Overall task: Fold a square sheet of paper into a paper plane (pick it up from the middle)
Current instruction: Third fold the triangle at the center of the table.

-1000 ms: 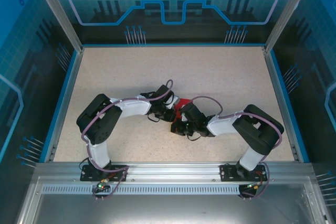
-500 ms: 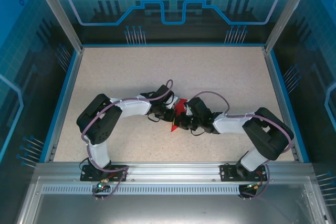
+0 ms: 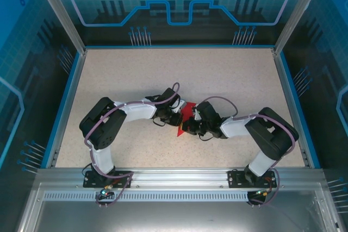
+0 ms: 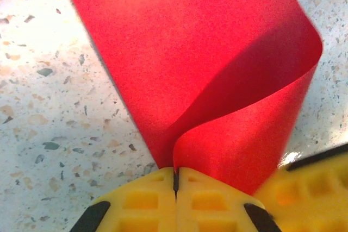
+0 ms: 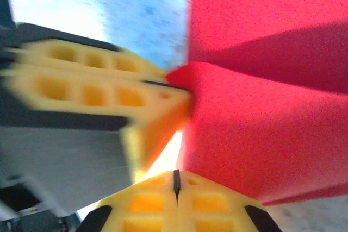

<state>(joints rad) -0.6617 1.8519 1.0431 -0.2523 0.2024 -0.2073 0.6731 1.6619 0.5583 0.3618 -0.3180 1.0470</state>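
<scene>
The table (image 3: 125,80) was flat and pale, with tiny dark and brown specks all over it. A blue rim (image 3: 64,107) ran along its left, far and right sides. A grey metal rail (image 3: 174,175) ran along the near side. Close to the middle of the table lay a sheet of red paper (image 3: 183,120). Part of it lay flat on the top, and one side curled up off it.

The left gripper (image 3: 175,118) and right gripper (image 3: 191,126) crowd the paper (image 3: 185,113) mid-table (tight quarters there). The table (image 3: 179,74) beyond lies open up to its blue rim (image 3: 179,46).
</scene>
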